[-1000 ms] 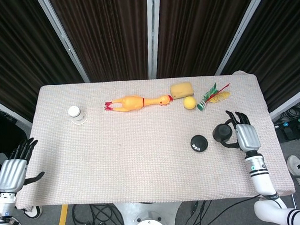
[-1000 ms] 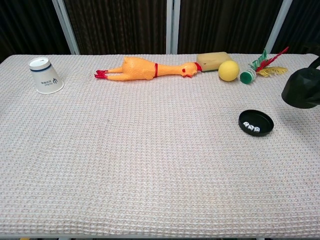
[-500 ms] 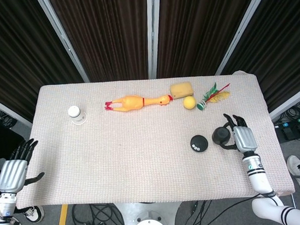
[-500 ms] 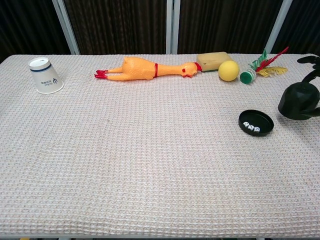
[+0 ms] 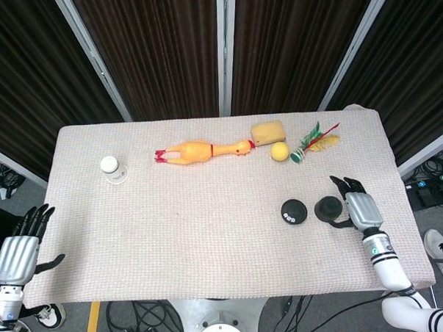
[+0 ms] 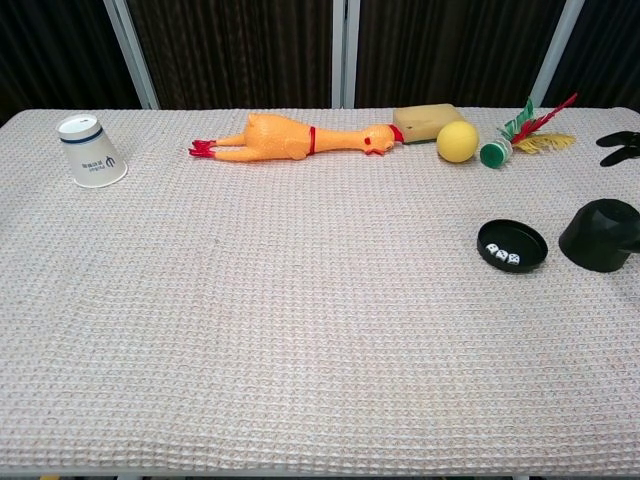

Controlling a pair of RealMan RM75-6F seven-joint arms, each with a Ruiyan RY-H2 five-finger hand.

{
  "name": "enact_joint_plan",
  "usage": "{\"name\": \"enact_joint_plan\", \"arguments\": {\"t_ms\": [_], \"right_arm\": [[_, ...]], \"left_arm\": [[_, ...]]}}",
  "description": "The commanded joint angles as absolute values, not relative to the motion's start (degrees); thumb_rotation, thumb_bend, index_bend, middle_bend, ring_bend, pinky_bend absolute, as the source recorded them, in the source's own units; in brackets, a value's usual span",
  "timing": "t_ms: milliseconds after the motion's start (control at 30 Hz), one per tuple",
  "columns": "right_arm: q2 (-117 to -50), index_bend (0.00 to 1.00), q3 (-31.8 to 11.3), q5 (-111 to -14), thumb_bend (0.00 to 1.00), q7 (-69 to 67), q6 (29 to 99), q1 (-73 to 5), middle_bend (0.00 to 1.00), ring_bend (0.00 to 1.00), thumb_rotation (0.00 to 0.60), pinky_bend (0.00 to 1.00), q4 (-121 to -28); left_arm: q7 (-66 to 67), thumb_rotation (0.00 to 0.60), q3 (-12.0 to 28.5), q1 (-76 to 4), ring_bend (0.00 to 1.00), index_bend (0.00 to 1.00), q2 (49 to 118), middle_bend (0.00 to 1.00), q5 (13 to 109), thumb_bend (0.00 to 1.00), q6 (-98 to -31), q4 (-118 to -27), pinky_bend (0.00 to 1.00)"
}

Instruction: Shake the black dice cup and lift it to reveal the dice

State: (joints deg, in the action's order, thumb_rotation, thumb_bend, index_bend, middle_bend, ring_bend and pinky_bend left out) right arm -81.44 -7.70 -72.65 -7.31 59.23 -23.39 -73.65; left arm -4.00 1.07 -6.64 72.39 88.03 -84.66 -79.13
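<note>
Black dice cup point(image 6: 602, 234): mouth-down on the table point(image 5: 210, 233), just inboard of your right hand point(image 5: 358, 209), w/ the cup's black tray point(image 6: 512, 244) immediately beyond it on the far side from the hand. Three white dice point(image 6: 502, 256) lie exposed in the tray.

Change: 1 s ago the cup hung off the cloth in your right hand; half a second ago it was lower and nearly down; now it rests on the cloth. Meaning, as a judgement: the reveal is done, dice visible, and you are at the set-down/release stage, approx. end of task.

Right hand: in the head view its fingers are open and point past the cup; whether the thumb still touches the cup cannot be told. In the chest view only dark fingertips point(image 6: 620, 146) show at the frame edge, above and behind the cup.

Left hand point(image 5: 19, 252): off the table's near corner, well apart from everything, fingers spread, holding nothing.

Further out from the right hand: green-based feather toy point(image 6: 520, 130), yellow ball point(image 6: 457, 141), tan sponge point(image 6: 425, 120), rubber chicken point(image 6: 300, 138); farthest, a white paper cup point(image 6: 90, 150), upside down.

Writing: paper cup carries a dark band and small print, too small to read. White marking on the tray in the head view: the dice, not writing.
</note>
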Motion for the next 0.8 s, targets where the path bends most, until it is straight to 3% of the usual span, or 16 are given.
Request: {"name": "enact_joint_plan", "arguments": {"t_ms": [33,400,600,800], "right_arm": [[-78.78,0.00,-8.42,-73.41,0.00,-7.72,61.49,-22.54,0.10,0.00,0.600,0.00,-77.31],[-71.88,0.00,-10.89,-80.16,0.00,-12.35,72.01,-20.22,0.09,0.00,0.600,0.00,-87.27],[-69.99,0.00,-8.76,-76.36,0.09,7.62,73.92,-17.84,0.02,0.00,0.600,0.00,-91.27],[-69.59,0.00,-8.08,-72.79,0.16,14.51,74.87,-16.40,0.00,0.00,0.600,0.00,-94.71]], "left_arm": [[-3.96,0.600,1.17,-6.68,0.00,0.04,72.21,0.03,88.11,0.13,-84.81,-79.43,0.18],[-2.20,0.600,1.86,-6.85,0.00,0.04,70.76,0.03,86.78,0.13,-84.25,-81.99,0.18],[-1.62,0.600,1.94,-7.09,0.00,0.04,70.61,0.03,85.73,0.13,-82.96,-82.37,0.18],[-1.67,0.600,2.10,-7.19,0.00,0.04,71.15,0.03,85.73,0.13,-83.07,-81.72,0.18]]}}
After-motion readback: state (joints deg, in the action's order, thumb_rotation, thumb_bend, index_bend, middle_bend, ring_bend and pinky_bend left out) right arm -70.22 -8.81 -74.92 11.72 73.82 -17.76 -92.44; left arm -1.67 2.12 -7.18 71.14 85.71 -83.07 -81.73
